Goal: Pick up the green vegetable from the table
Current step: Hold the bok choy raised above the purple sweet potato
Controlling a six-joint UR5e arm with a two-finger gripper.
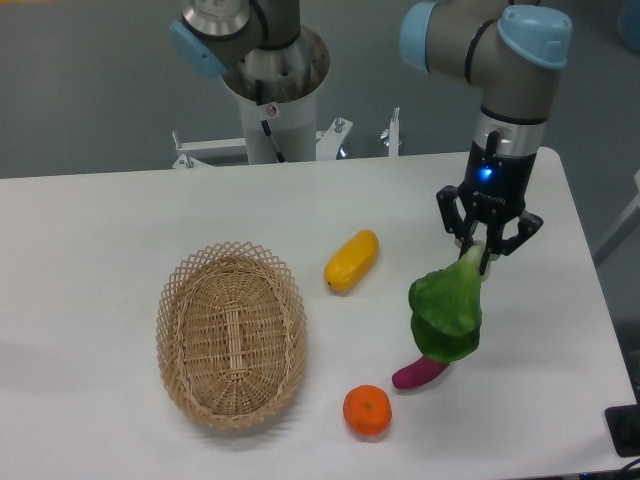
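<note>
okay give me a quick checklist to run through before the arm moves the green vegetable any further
1. Grip: the claw is shut on the pale stem end of the green vegetable: ok.
2. Lift: leaves hang down from the claw; whether they fully clear the table cannot be judged from one view: cannot tell.
3. Purple piece: the leaves overlap it in view; contact or not: cannot tell.
4. Orange and yellow fruit lie apart from the vegetable: ok.
5. Basket sits well to the side, with nothing seen inside: ok.
</note>
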